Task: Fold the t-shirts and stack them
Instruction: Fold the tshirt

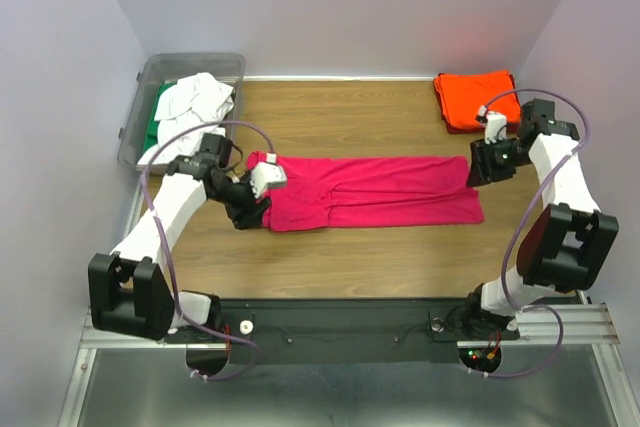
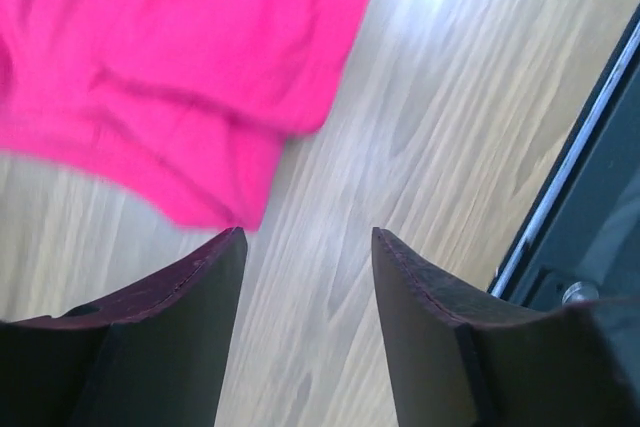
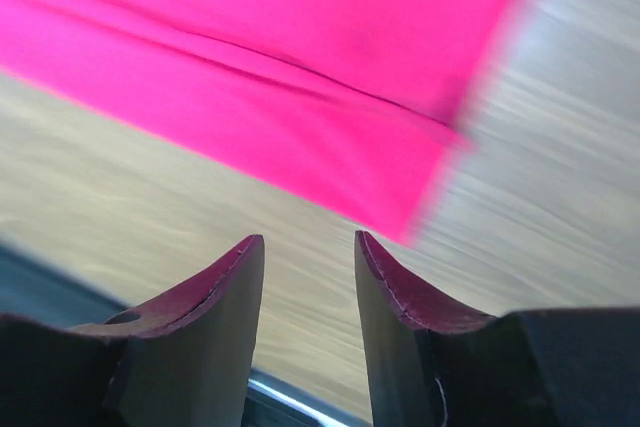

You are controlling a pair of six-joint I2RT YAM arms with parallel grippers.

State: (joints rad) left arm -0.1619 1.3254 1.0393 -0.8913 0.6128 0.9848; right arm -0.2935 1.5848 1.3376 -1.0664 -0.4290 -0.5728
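1. Two pincers sit at opposite ends of the magenta t-shirt (image 1: 370,192). It lies across the middle of the bench (image 1: 340,262) as a long, narrow band, apparently already folded lengthwise.
2. Left pincer (image 2: 305,237): its jaws are spread with nothing between them. It hovers over bare wood just off the near corner of the band's left end.
3. Right pincer (image 3: 308,239): it too is spread and empty, just off the near corner of the right end.
4. An orange-red t-shirt (image 1: 476,99) lies folded at the far right of the bench, apart from the magenta one. White t-shirts (image 1: 195,97) and a green one (image 1: 152,125) are heaped in the grey bin (image 1: 190,59) at far left.
5. Step in hand, as I judge it: a reach for the band's ends, just before taking hold for the crosswise fold.
6. The next move calls for lowering the fingers close to the wood and pinching every layer at an end. That end is then carried over the other so the edges meet. A shallow bite could lift only the top layer and undo the fold.
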